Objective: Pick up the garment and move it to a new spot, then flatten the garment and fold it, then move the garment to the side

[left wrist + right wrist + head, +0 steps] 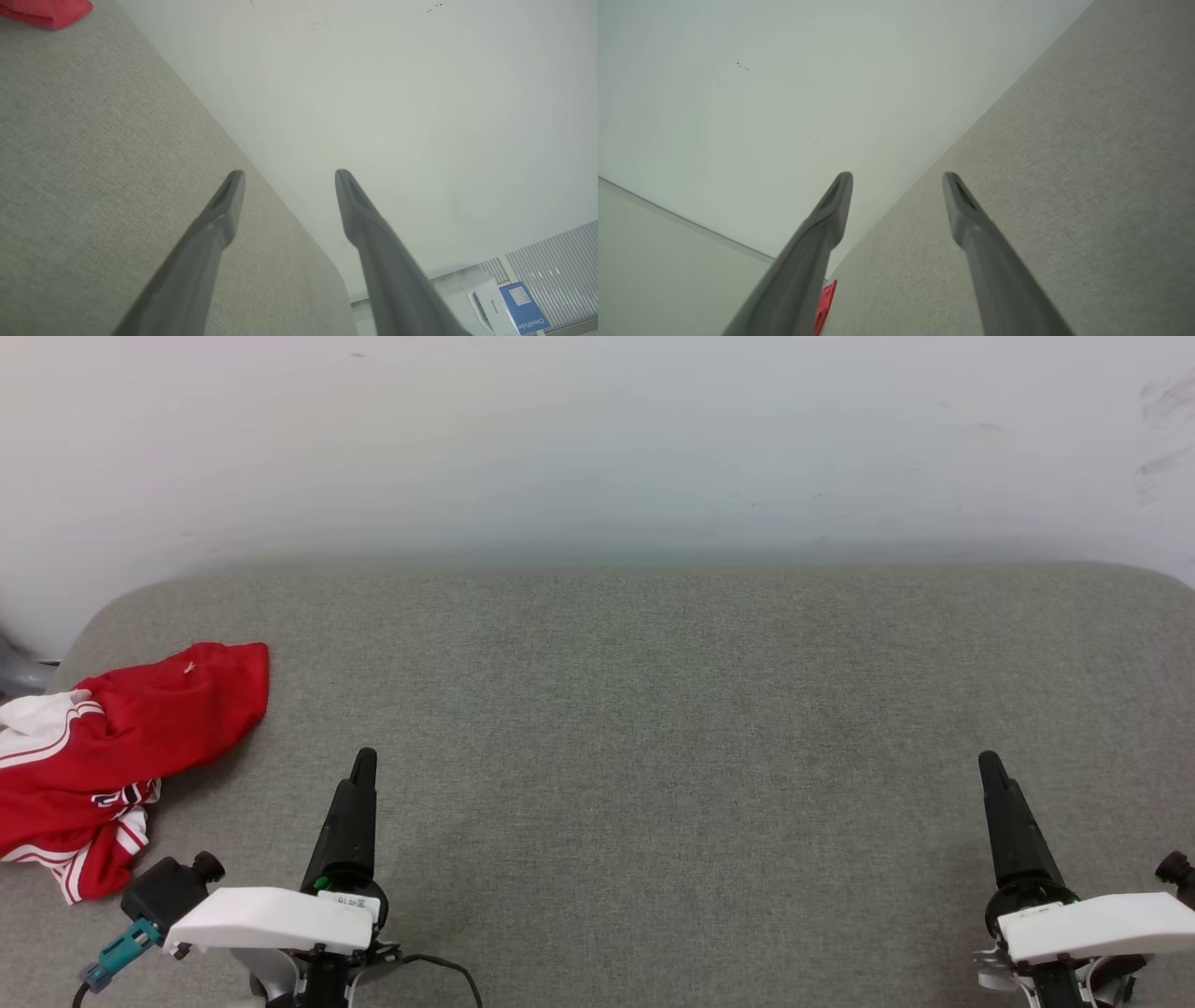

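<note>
The garment (pixel 121 747), red with white sleeves and striped trim, lies crumpled at the left edge of the grey fabric surface (pixel 653 756). A corner of the garment (pixel 46 11) shows at the top left of the left wrist view, and a sliver of the garment (pixel 825 303) sits low in the right wrist view. My left gripper (pixel 362 767) hovers to the right of the garment, apart from it. In its wrist view the left gripper (pixel 285 179) is open and empty. My right gripper (pixel 991 767) hangs at the lower right, and the right gripper (pixel 896 182) is open and empty too.
A white wall (pixel 597 439) rises directly behind the surface's far edge. A white appliance with a blue label (pixel 514 303) stands beyond the surface's rounded corner in the left wrist view. A grey object (pixel 14 672) pokes in at the far left edge.
</note>
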Motion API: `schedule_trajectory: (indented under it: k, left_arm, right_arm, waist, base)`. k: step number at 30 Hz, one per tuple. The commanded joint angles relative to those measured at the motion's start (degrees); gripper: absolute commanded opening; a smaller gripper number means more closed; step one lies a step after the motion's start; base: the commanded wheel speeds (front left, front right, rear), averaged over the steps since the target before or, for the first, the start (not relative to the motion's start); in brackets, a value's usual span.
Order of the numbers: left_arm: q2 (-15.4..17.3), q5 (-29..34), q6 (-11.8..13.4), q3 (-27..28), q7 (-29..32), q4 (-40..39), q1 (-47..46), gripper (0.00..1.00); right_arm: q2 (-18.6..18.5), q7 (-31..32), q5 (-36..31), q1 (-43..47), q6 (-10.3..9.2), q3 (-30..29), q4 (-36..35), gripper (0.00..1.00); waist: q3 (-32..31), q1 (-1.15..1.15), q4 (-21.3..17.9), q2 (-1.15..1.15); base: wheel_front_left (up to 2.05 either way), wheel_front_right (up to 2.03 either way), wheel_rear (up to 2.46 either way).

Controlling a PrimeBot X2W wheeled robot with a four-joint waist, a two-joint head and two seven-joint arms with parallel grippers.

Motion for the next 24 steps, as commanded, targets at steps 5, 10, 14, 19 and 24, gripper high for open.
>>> schedule_trajectory:
  k: [5,10,14,19,24]
  left_arm:
    - [0.09,8.28,-0.01,-0.64,-1.37,-1.62,-0.66,1.00]
    - [0.09,15.95,-0.02,-1.54,-2.29,-1.98,-0.47,1.00]
    - [0.10,21.47,0.04,-2.17,-3.00,-2.27,-0.23,1.00]
    - [0.11,27.29,0.48,-2.66,-3.87,-2.49,0.02,1.00]
    - [0.88,33.18,1.41,-3.39,-4.64,-2.30,0.20,1.00]
  right_arm:
    - [0.17,-1.31,-8.87,-0.20,0.01,-0.12,-1.91,1.00]
    - [0.38,-2.24,-16.33,-0.08,0.00,-0.17,-2.66,1.00]
    - [0.48,-2.57,-21.29,-0.06,0.00,0.22,-2.93,1.00]
    - [0.03,-2.23,-26.83,-0.14,0.00,0.53,-3.62,1.00]
    - [-0.21,-1.79,-31.86,0.05,0.00,0.26,-4.67,1.00]
  waist:
    - [-0.03,0.00,0.01,0.00]
    - [-0.07,0.00,-0.02,0.00]
    - [-0.13,0.00,-0.07,0.00]
    - [-0.16,0.00,-0.06,0.00]
    - [-0.21,0.00,0.00,0.00]
  base:
    - [0.00,0.00,0.00]
    - [0.00,0.00,0.00]
    - [0.00,0.00,0.00]
    - [0.00,0.00,0.00]
    - [0.00,0.00,0.00]
